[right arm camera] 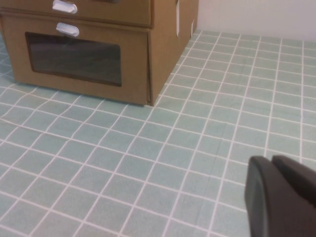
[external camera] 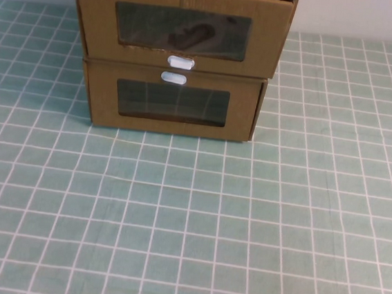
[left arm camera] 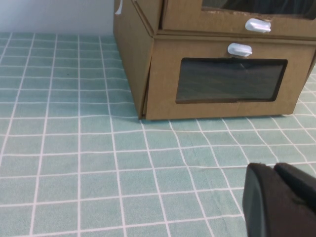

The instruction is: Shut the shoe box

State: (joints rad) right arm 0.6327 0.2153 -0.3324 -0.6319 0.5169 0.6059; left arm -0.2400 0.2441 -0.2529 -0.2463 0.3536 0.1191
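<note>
Two brown cardboard drawer boxes are stacked at the back of the table. The upper one is the shoe box [external camera: 180,27], with a clear window and a white pull tab [external camera: 180,62] below it. Its front panel stands a little forward of the box beneath. It also shows in the left wrist view [left arm camera: 232,15] and the right wrist view [right arm camera: 98,12]. My left gripper [left arm camera: 274,168] is shut and empty, low over the cloth in front of the boxes to their left. My right gripper [right arm camera: 270,160] is shut and empty, in front to their right. Neither gripper shows in the high view.
The lower box [external camera: 172,106] has its white tab [external camera: 173,77] above its window and looks pushed in. A green checked cloth [external camera: 189,216] covers the table. A pale wall stands behind the boxes.
</note>
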